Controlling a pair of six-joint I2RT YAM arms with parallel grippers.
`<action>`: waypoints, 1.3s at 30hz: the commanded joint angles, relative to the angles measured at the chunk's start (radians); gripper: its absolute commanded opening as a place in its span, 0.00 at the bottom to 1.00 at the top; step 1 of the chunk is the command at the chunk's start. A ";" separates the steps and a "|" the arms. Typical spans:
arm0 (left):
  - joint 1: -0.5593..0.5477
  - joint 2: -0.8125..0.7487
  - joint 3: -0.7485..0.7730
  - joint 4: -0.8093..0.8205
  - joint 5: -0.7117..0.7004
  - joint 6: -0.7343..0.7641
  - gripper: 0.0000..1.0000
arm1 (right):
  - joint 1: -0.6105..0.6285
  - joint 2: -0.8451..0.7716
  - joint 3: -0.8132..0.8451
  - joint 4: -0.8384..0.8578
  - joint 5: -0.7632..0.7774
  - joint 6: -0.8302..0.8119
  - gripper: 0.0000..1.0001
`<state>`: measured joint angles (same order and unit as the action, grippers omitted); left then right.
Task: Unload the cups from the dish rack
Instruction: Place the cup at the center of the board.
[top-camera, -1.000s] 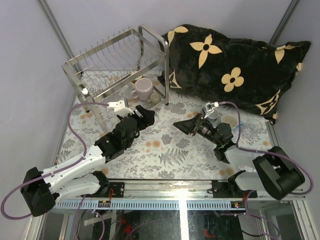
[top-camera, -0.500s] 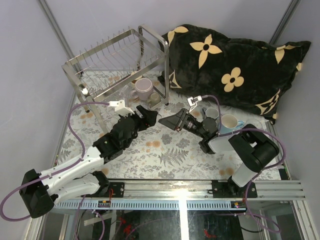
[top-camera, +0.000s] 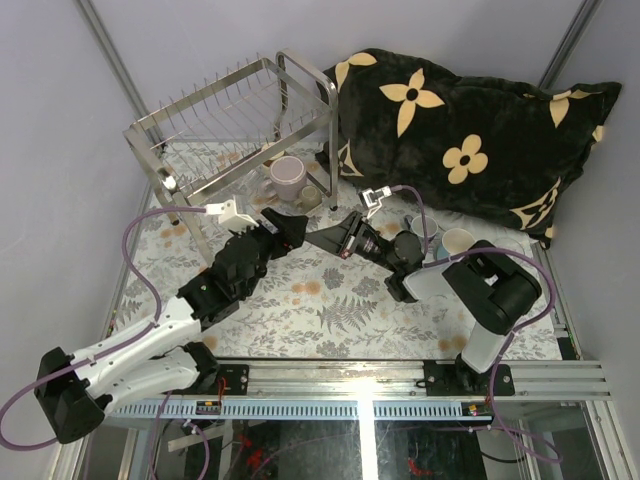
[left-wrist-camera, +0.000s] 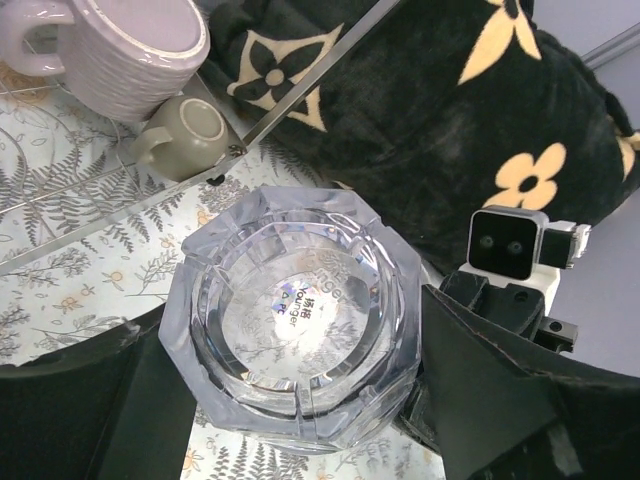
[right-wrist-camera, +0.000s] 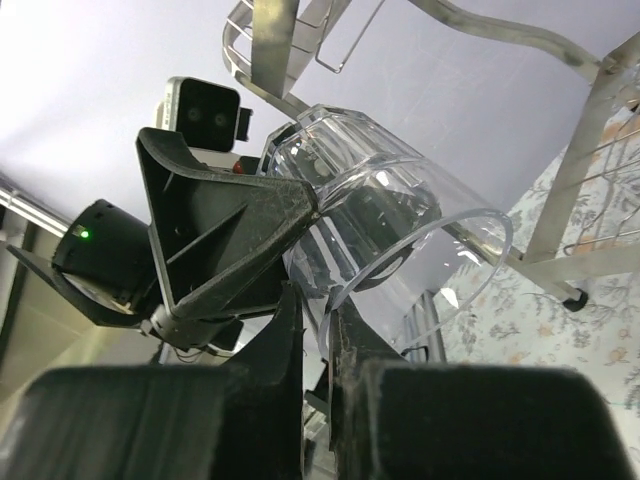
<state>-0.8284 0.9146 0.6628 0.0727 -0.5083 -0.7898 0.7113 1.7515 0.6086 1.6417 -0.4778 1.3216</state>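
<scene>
Inspector: Status of clear glass (left-wrist-camera: 300, 320)?
Clerk: Outside dish rack (top-camera: 240, 110), clamped in left gripper (top-camera: 290, 226) (base facing its camera). Right gripper (right-wrist-camera: 315, 330): fingers nearly pressed together at the rim; whether they pinch it, cannot tell.

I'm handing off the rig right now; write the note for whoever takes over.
Left tool: shut on the clear glass, held above the table.
Right tool: looks shut on that glass's rim, so both hold it, mid-handover.
Dish rack: lilac mug and small cream-and-brown cup sit in its near right corner.
Done: light blue mug stands on the table by the pillow.
Left: probably open the left tool, set the glass down, then fetch those two cups.
</scene>
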 joint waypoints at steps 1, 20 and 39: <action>-0.017 0.000 -0.001 0.059 0.059 0.016 0.00 | 0.025 -0.005 0.021 0.062 0.024 -0.097 0.00; -0.015 -0.173 0.042 -0.059 -0.059 0.147 0.88 | 0.025 -0.263 -0.190 -0.148 0.114 -0.257 0.00; -0.016 -0.230 -0.124 -0.017 0.020 0.043 0.91 | 0.025 -1.002 0.168 -2.022 0.727 -0.774 0.00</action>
<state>-0.8486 0.6670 0.5743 -0.0071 -0.5156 -0.7029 0.7387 0.7841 0.6277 0.0402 0.0082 0.6449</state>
